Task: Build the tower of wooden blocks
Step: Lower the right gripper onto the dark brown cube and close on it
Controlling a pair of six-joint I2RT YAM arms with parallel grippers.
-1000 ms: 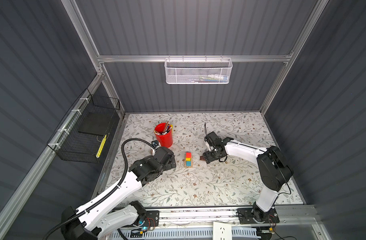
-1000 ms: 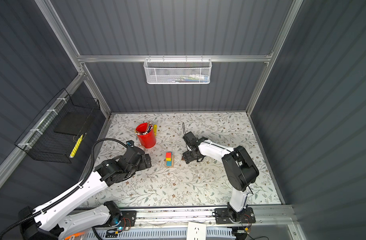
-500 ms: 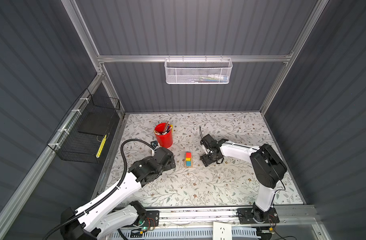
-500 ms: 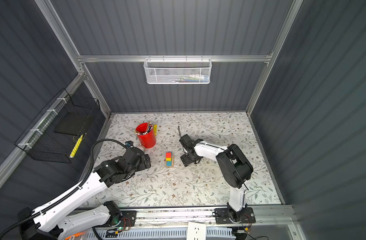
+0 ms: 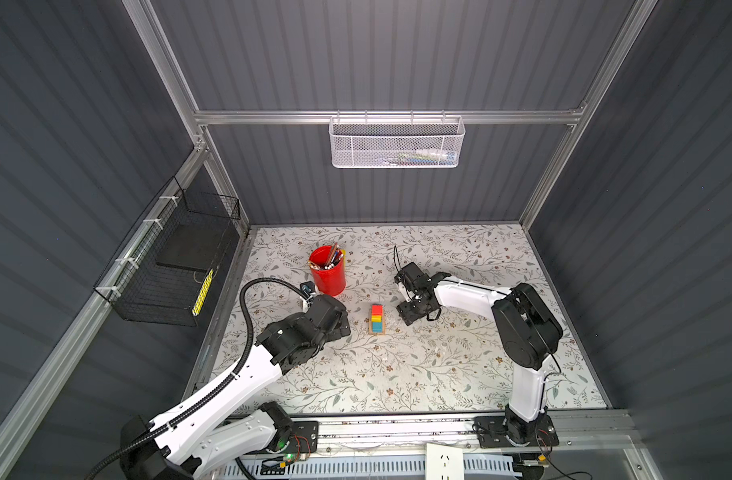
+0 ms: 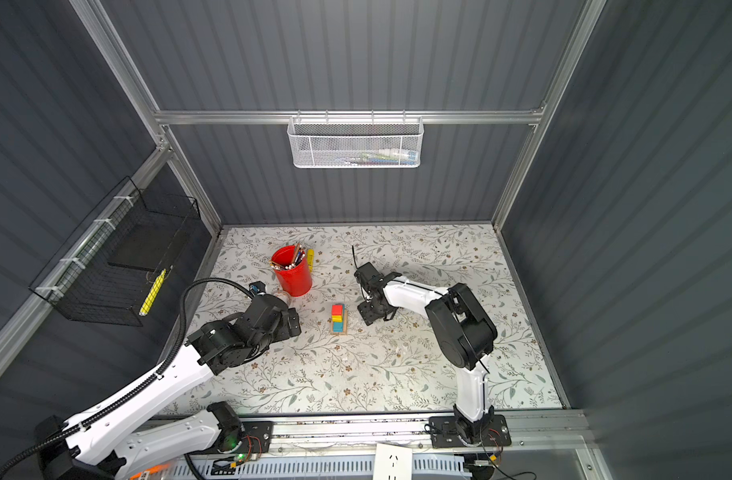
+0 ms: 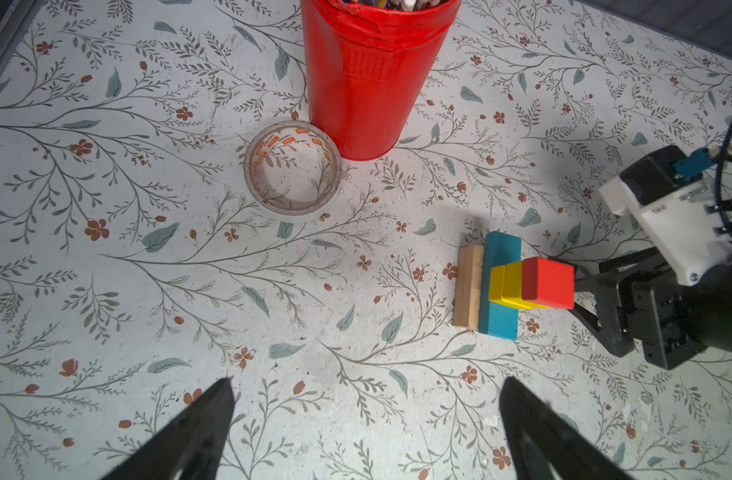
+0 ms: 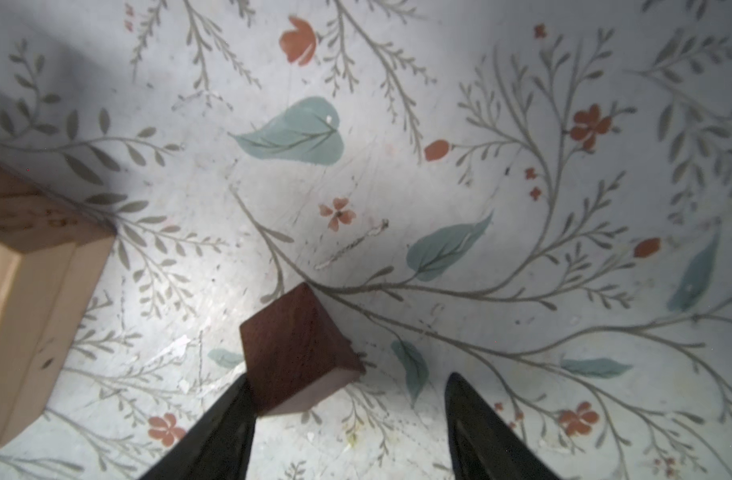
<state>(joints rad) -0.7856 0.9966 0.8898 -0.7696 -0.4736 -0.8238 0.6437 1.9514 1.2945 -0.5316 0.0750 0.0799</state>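
The tower [image 5: 377, 319] [image 6: 338, 319] stands mid-mat: tan planks at the bottom, a blue plank, a yellow cube and a red cube [image 7: 547, 282] on top. Just to its right, my right gripper [image 5: 414, 311] [image 6: 372, 312] points down at the mat. In the right wrist view the dark brown roof piece [image 8: 293, 349] lies on the mat between the jaws of that gripper [image 8: 349, 376]; it touches one finger and the other finger stands well apart. A tan plank [image 8: 27, 266] of the tower shows beside it. My left gripper [image 7: 366, 380] [image 5: 339, 325] is open over bare mat, left of the tower.
A red cup of pencils [image 5: 327, 270] [image 7: 368, 75] stands behind the left gripper, with a tape roll [image 7: 293, 170] lying beside it. A black wire basket [image 5: 177, 257] hangs on the left wall and a white mesh basket [image 5: 397, 143] on the back wall.
The right arm has swung left and brought its gripper closer to the tower and lower. Its jaws have narrowed around the brown roof piece. The left arm has not moved.
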